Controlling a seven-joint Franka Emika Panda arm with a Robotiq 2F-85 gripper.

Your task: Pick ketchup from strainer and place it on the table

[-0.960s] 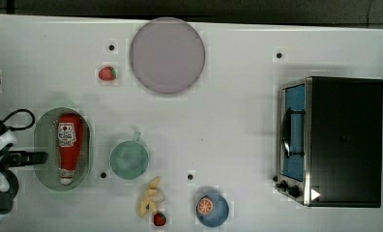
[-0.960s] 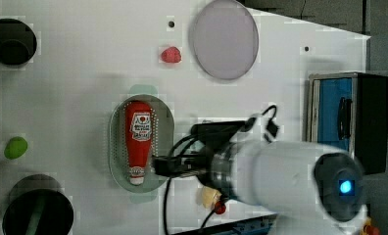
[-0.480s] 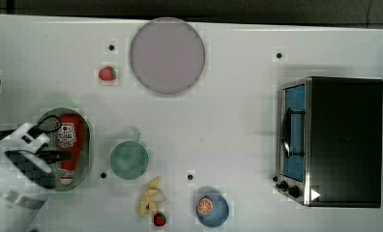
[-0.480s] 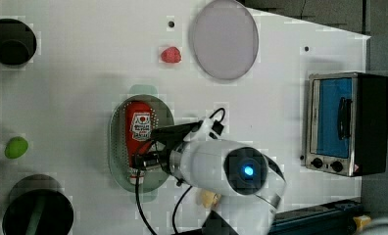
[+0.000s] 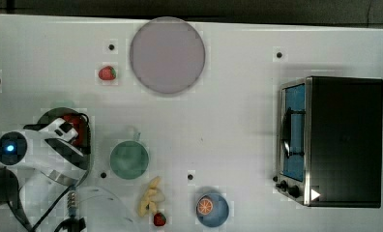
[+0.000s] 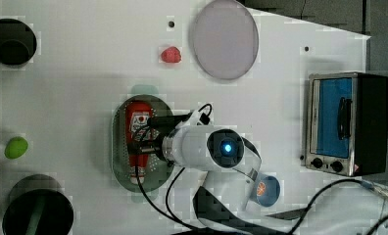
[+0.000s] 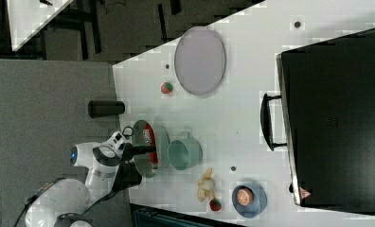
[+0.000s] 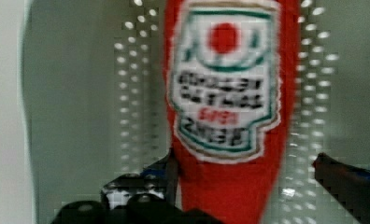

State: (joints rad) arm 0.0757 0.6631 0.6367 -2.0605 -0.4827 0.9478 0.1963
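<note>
Approach step: gripper lowered over the ketchup, grasp not yet made.

Taking the strainer [image 6: 119, 147] as landmark and reading across the left view: the ketchup [image 6: 138, 122] is seen lying flat inside it, on the perforated floor. The gripper [image 8: 248, 179] is held wide open and empty, one finger [image 8: 167, 175] set on either side of the bottle's narrowing body. The next move is judged to be a closing on the bottle, then a lift clear of the rim and a set-down on bare table [image 6: 84, 73]. Counted: one ketchup, one strainer; to the strainer's right, one green cup [image 5: 129, 159], two strawberries, one toaster oven [image 5: 342, 140].
</note>
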